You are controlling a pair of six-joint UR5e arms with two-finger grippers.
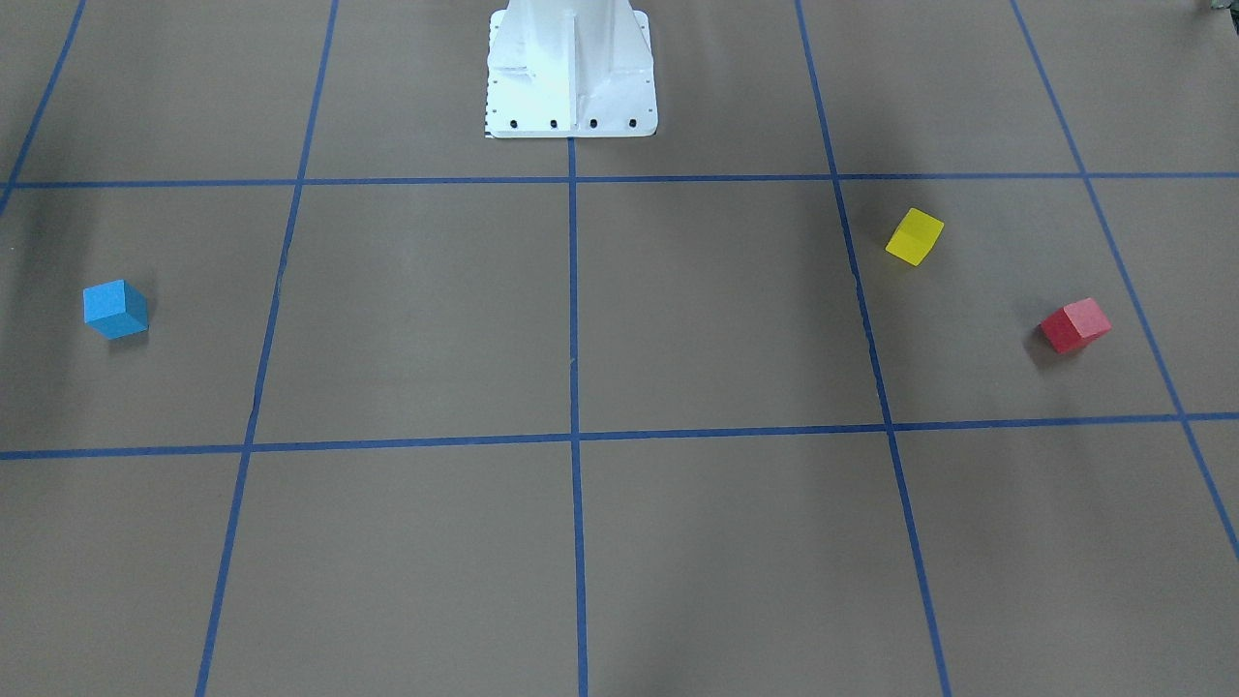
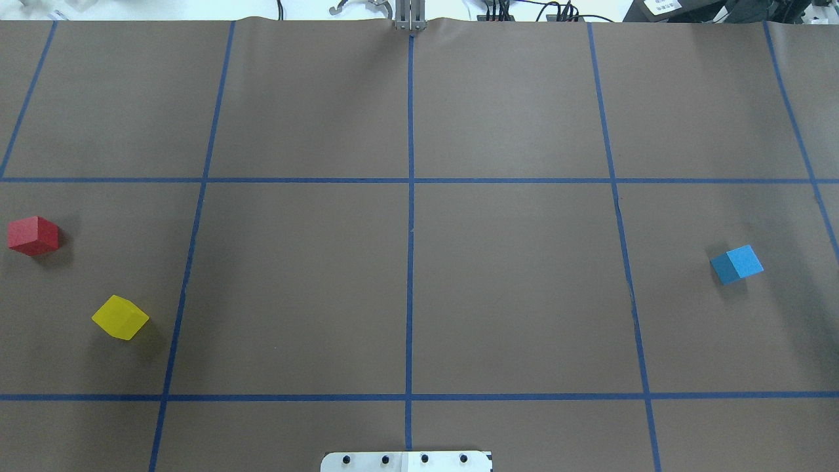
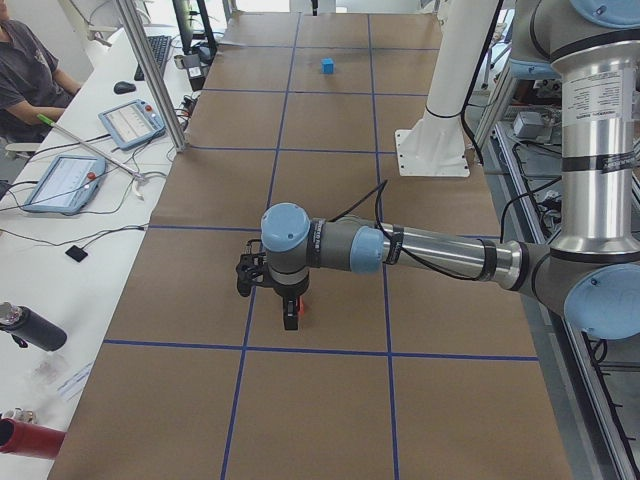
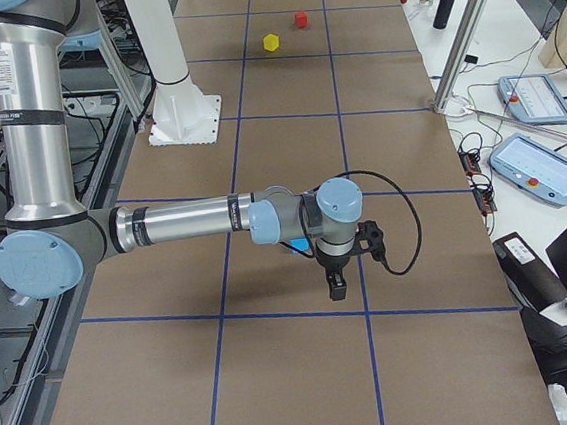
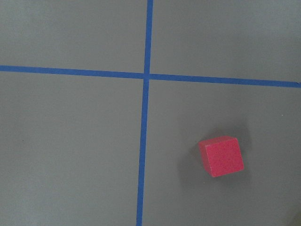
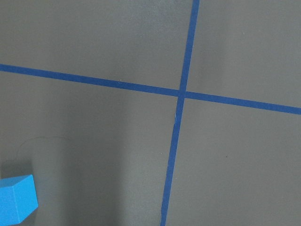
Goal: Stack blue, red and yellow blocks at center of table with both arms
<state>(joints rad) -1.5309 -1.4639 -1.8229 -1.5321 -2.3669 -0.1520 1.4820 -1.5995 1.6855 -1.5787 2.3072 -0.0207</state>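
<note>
The blue block [image 1: 115, 309] lies at the table's right end, also in the overhead view [image 2: 737, 264] and at the lower left of the right wrist view [image 6: 16, 199]. The red block [image 1: 1074, 325] and the yellow block [image 1: 915, 236] lie apart at the left end, as the overhead view shows: red block [image 2: 33, 235], yellow block [image 2: 120, 317]. The red block shows in the left wrist view [image 5: 221, 156]. My left gripper [image 3: 290, 315] hangs above the red block. My right gripper [image 4: 337, 286] hangs near the blue block. I cannot tell whether either is open.
The white robot base [image 1: 571, 87] stands at the table's near-middle edge. Blue tape lines form a grid on the brown table [image 2: 511, 282]. A side desk with tablets [image 3: 60, 180] and a seated person [image 3: 20, 70] is beyond the far edge, behind a metal post [image 3: 150, 75].
</note>
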